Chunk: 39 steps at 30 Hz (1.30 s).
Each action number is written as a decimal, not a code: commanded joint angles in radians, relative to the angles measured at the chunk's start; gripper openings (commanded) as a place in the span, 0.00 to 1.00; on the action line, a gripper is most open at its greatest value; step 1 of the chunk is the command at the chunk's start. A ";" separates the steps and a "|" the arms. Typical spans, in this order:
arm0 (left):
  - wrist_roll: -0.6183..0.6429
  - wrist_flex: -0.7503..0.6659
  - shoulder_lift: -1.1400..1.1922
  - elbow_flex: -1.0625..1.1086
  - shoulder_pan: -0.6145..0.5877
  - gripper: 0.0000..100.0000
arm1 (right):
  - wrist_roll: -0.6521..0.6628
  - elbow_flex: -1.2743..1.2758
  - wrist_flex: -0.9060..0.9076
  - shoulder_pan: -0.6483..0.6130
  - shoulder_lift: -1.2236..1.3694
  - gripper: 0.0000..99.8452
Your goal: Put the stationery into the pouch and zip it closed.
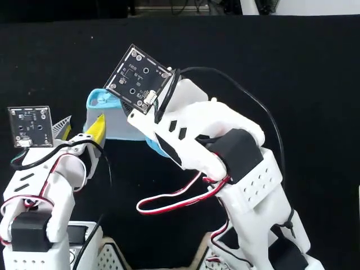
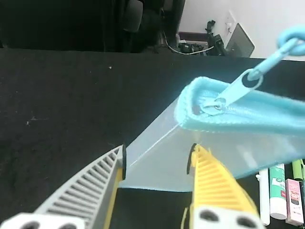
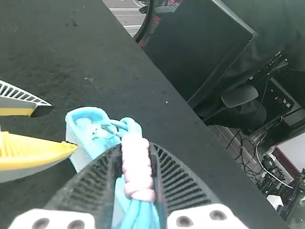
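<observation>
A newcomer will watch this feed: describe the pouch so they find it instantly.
Above the black table, look where the two white arms meet. The pouch sits there: clear walls under a light blue zip band, unlike the left end effector's yellow and grey fingers flanking it.

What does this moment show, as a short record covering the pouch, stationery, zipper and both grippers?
pouch: light blue pouch with a clear side, held above the black table
stationery: outside the pouch, on the table
zipper slider: at the pouch end nearest the left gripper
left gripper: open, one finger on each side of that pouch end
right gripper: shut on the pink cord joined to the blue pull loop
</observation>
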 commanded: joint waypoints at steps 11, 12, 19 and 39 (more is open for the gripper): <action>-0.009 0.081 -0.276 -0.096 -0.012 0.24 | 0.008 -0.004 -0.026 -0.006 -0.025 0.01; -0.006 0.084 -0.278 -0.094 -0.012 0.24 | 0.008 -0.004 -0.026 -0.006 -0.025 0.01; -0.003 0.080 -0.230 -0.139 -0.005 0.24 | 0.008 -0.002 -0.026 -0.006 -0.025 0.01; -0.011 0.178 0.083 -0.352 -0.012 0.24 | 0.009 0.076 -0.104 -0.008 -0.031 0.01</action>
